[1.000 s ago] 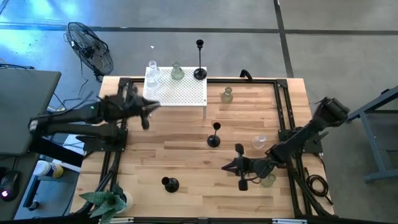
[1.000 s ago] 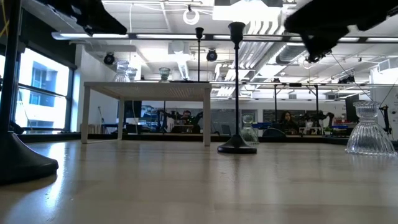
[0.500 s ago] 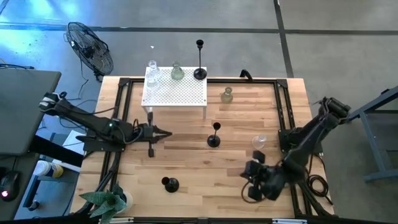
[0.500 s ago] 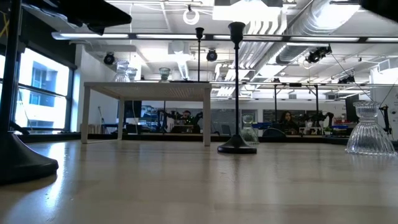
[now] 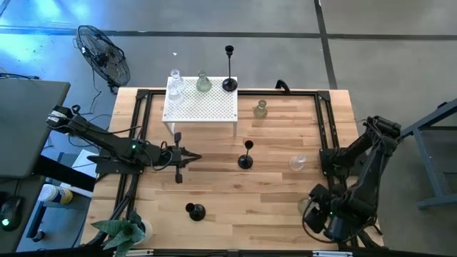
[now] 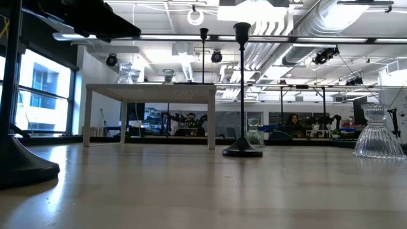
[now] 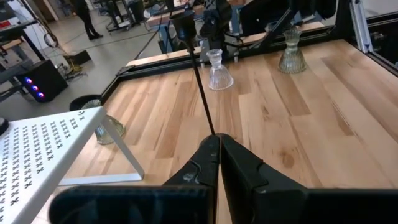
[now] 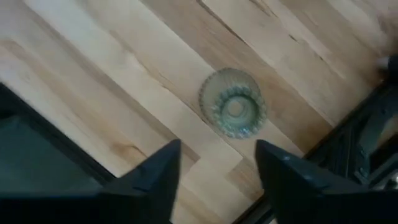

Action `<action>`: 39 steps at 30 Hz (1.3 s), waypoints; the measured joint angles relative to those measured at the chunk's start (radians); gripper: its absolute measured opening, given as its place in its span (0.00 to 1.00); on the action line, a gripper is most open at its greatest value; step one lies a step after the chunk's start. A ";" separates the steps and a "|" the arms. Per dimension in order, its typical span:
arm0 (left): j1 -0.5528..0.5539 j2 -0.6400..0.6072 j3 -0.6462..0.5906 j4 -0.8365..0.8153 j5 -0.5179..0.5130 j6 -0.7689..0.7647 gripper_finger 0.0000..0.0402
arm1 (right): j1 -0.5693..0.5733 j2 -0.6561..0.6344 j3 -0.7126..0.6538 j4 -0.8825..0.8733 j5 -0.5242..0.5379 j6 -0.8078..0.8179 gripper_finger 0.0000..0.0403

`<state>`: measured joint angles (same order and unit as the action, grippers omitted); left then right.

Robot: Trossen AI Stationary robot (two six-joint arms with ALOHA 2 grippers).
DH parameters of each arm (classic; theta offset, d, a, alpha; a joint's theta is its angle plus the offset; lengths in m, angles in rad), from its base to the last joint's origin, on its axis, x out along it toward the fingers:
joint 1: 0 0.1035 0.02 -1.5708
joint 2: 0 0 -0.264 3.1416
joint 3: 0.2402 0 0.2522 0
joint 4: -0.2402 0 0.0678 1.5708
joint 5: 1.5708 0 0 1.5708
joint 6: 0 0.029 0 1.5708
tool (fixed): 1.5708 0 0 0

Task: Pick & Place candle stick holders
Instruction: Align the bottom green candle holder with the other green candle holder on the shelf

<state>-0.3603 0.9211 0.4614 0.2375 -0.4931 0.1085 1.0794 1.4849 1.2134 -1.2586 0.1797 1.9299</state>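
Several candle stick holders stand on the wooden table. A black one (image 5: pixel 245 160) with a thin stem stands mid-table, a clear glass one (image 5: pixel 298 163) to its right, another black one (image 5: pixel 194 210) near the front, and a pale-green one (image 5: pixel 260 108) to the right of the white little table. That table (image 5: pixel 201 106) carries three glass holders (image 5: pixel 175 82) and a black one (image 5: pixel 229 84). My left gripper (image 7: pixel 217 149) is shut and level, pointing at the mid-table black holder (image 7: pixel 196 68) and clear of it. My right gripper (image 8: pixel 214 168) hangs open above a pale-green holder (image 8: pixel 233 111).
A black frame rail (image 5: pixel 325 128) runs along the table's right side next to my right arm. A floor fan (image 5: pixel 103 57) stands beyond the far left corner. A plant (image 5: pixel 125 232) sits at the near left corner. Bare wood lies between the two arms.
My left gripper has swung from beside the white table toward the near edge and the table's middle, sinking and levelling out. My right gripper has drawn back toward the near right corner, rolled and tipped from level to pointing down over the pale-green holder.
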 joint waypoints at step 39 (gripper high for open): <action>0.000 0.000 0.000 -0.008 -0.013 -0.001 0.03 | -0.050 0.001 -0.248 0.202 0.100 -0.106 0.50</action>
<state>-0.3603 0.9211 0.4614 0.2291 -0.5057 0.1078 1.0294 1.4860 0.9650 -1.0562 0.2795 1.8240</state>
